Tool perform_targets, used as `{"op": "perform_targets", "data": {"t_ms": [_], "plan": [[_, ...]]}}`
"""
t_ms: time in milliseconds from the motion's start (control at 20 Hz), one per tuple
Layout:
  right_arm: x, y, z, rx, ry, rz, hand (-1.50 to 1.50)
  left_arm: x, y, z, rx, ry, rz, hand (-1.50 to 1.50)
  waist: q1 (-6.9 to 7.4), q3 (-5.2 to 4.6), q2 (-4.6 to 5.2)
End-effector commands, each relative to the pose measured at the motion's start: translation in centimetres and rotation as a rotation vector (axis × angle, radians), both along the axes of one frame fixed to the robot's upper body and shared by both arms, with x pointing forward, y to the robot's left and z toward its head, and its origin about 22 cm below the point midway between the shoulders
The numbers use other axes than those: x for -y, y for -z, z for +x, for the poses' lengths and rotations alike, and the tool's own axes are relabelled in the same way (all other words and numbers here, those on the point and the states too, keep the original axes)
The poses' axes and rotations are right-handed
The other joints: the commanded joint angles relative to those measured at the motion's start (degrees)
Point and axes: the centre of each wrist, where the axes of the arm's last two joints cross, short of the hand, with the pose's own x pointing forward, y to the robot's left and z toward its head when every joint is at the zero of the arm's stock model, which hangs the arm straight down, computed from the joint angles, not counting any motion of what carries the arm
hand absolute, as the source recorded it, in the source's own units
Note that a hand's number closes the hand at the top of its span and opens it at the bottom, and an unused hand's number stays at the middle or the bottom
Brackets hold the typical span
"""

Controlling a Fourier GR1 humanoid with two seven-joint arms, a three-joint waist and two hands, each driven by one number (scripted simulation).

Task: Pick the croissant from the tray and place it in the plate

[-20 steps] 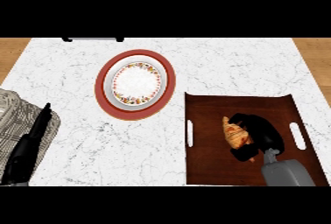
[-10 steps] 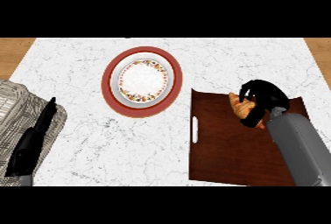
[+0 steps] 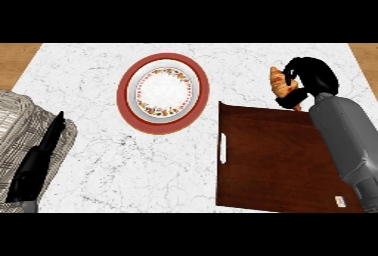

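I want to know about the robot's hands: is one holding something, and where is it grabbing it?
The right hand holds the croissant, fingers curled round its right side. The left hand holds nothing.

Croissants: one croissant, golden brown, curled in black fingers past the far edge of the tray.
Trays: one tray, dark brown wood, with one white handle slot showing on its left side.
Plates: one plate, white with a flowered rim, sitting on one red charger beneath it.
Hands: two, the right hand up by the croissant, the left hand low at the left edge.
Forearms: two, one grey forearm over the tray, one mostly out of view at the bottom left.
Counters: one white marble counter.
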Motion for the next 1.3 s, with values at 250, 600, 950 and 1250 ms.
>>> {"op": "perform_targets", "data": {"t_ms": [250, 600, 950, 1250], "plan": [[-2.7, -6.7, 1.9, 0.401, -0.209, 0.096, 1.50, -0.9, 1.0, -0.6, -0.019, -0.044, -0.007, 0.00, -2.58, -0.14, -0.96], [-8.0, -9.5, 0.9, 0.375, -0.440, 0.280, 1.50, -1.8, 0.6, -1.2, -0.032, -0.057, -0.005, 0.00, -3.31, -0.17, -1.25], [-16.7, -12.5, 0.6, 0.319, -0.505, 0.326, 1.50, -1.8, 0.4, -2.3, -0.014, -0.046, 0.001, 0.00, -2.18, -0.15, -0.97], [-22.6, -11.2, 0.3, 0.263, -0.482, 0.368, 1.50, -2.1, -1.1, -0.1, -0.013, -0.008, -0.004, 0.00, -0.99, -0.17, -0.60]]}}
